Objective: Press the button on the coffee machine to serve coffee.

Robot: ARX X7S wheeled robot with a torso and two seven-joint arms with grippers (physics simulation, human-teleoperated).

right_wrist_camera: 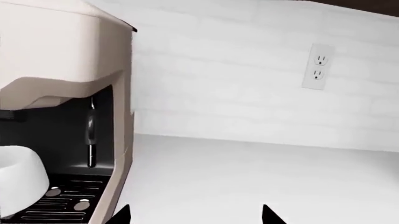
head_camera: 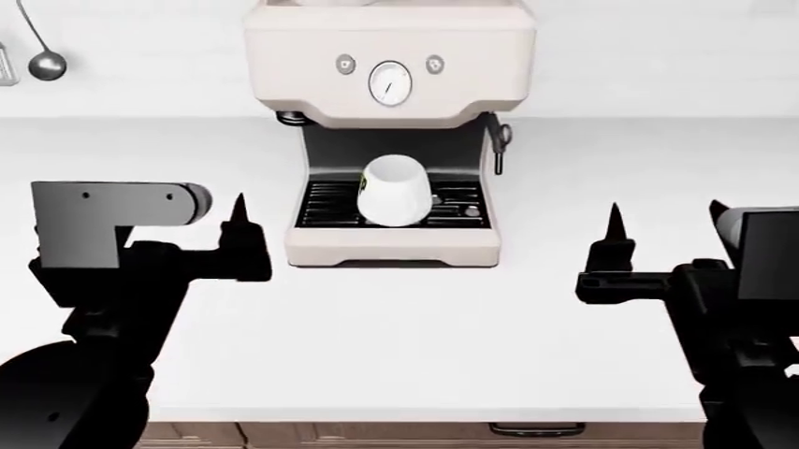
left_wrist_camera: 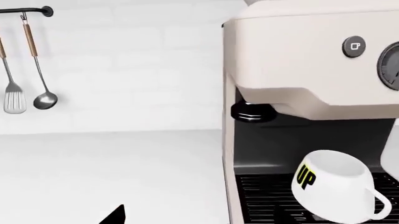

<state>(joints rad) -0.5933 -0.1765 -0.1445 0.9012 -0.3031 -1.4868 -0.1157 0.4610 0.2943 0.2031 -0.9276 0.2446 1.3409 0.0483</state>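
Head view: mug tilted on coffee machine drip tray.

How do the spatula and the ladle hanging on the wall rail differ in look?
The spatula ends in a flat, slotted blade; the ladle ends in a round bowl. The spatula's head looks pale, the ladle's darker and shinier. Both have wooden handles and hang from the same rail.

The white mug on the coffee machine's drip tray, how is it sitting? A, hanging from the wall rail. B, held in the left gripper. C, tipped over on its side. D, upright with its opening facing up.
C: the white mug lies tilted on the black drip tray of the coffee machine, its "UP" lettering turned sideways and its handle low, with neither gripper touching it.
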